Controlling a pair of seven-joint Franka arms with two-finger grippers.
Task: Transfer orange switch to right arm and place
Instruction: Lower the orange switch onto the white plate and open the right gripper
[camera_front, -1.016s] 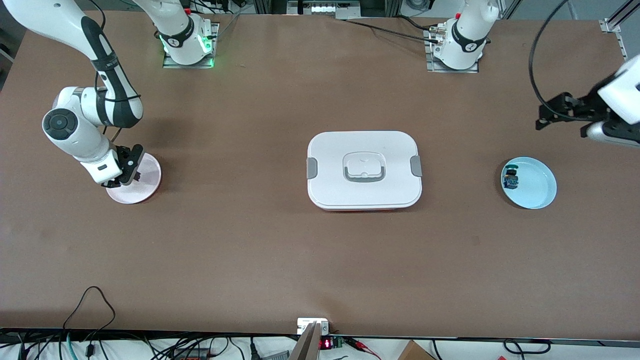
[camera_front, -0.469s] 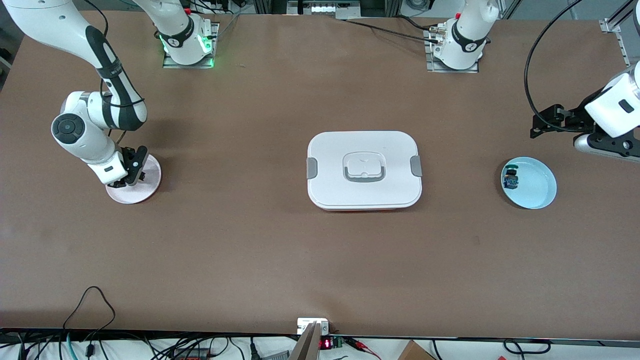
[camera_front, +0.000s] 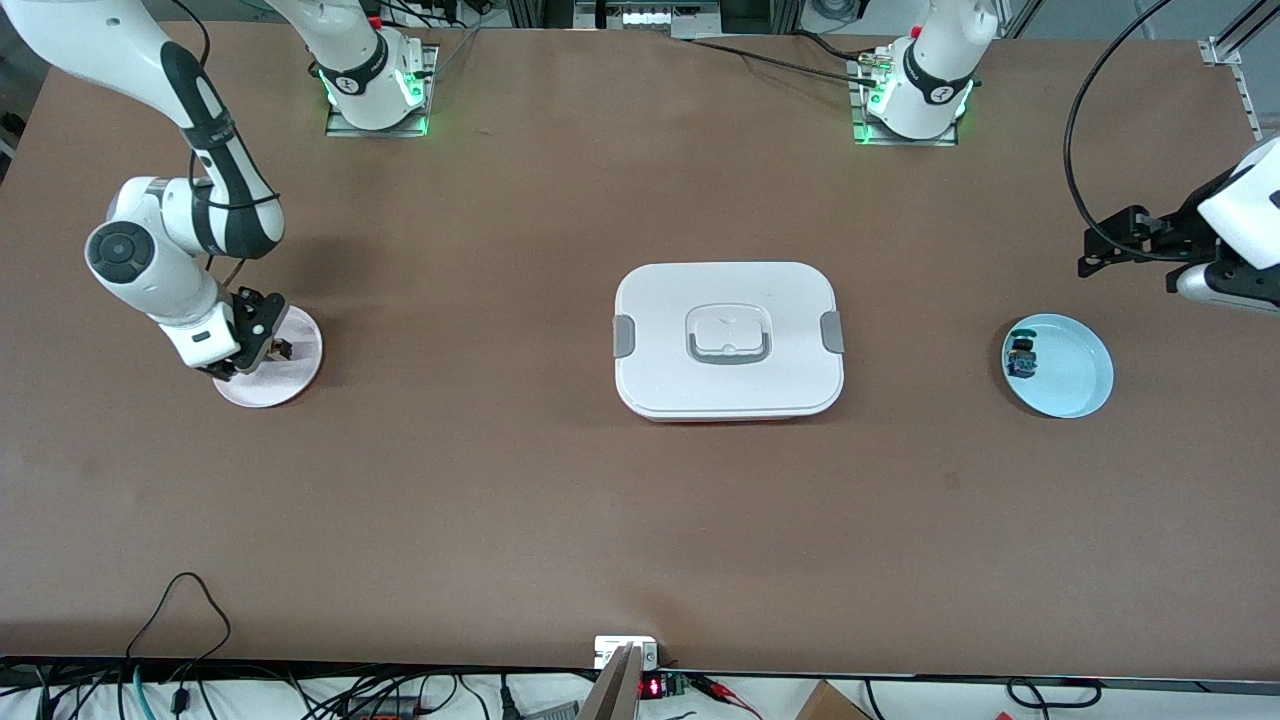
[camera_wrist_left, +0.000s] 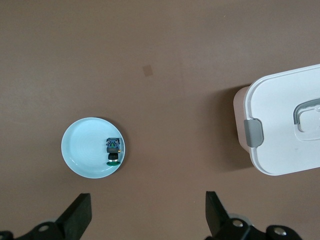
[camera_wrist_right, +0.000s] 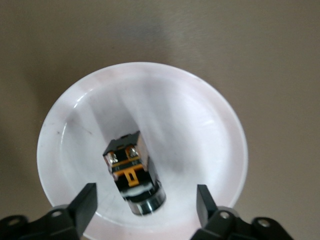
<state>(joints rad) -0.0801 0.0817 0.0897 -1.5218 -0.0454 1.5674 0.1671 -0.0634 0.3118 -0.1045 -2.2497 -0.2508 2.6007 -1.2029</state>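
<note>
the step in hand looks like the end of the placing: the orange switch (camera_wrist_right: 131, 172) lies on the pink plate (camera_front: 300, 372) at the right arm's end of the table (camera_front: 500, 500), between the spread fingers of the right tool (camera_front: 262, 345), which touch it on neither side. the tool is open and holds nothing. what seems left is to lift that tool straight up, clear of the switch and of the plate's rim, without nudging either.

the right arm (camera_front: 190, 250) comes from its base at the table's edge farthest from the front camera, bends at the elbow and points its tool steeply down, low over the plate.

in the middle of the table sits a white lidded box (camera_front: 728, 340). toward the left arm's end a blue plate (camera_front: 1075, 385) holds a second switch (camera_front: 1021, 357), the one with green and blue parts.

the left tool (camera_front: 1120, 240) waits in the air over bare table near the blue plate, fingers wide apart and empty.
</note>
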